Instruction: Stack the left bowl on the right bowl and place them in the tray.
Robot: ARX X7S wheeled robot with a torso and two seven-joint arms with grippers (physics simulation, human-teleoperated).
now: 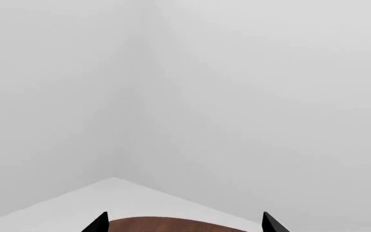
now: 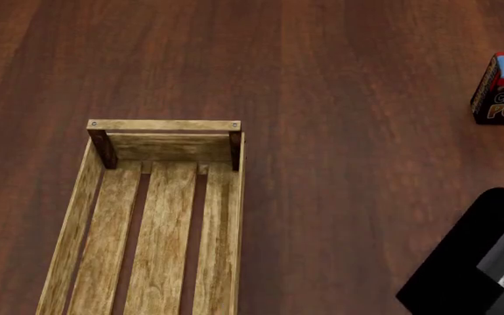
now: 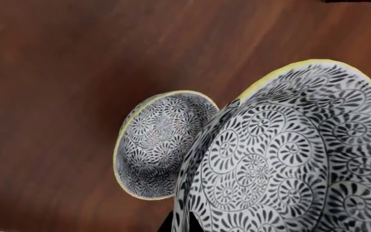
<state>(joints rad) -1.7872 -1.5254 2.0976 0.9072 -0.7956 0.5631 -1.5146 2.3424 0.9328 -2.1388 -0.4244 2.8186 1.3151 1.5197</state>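
Light-wood slatted tray (image 2: 160, 216) sits empty on dark wood worktop (image 2: 340, 79). Black-and-white swirl-patterned, yellow-rimmed big bowl (image 3: 289, 159) looks lifted by right claw, grip hidden, can't tell; smaller matching bowl (image 3: 160, 145) just beside, unstacked. Left claw (image 1: 184, 224) spread, empty.

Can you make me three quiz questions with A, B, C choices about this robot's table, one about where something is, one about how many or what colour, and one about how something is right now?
1. Where is the pudding box in the head view?
A. inside the tray
B. on the table, at the far right edge
C. on top of a bowl

2. How many patterned bowls does the right wrist view show?
A. one
B. two
C. four

3. What is in the tray right now?
A. nothing
B. both bowls
C. the pudding box

Answers:
1 B, it stands on the dark wood table, apart from the tray.
2 B, a near bowl and a farther bowl, both with yellow rims.
3 A, only bare slats show.
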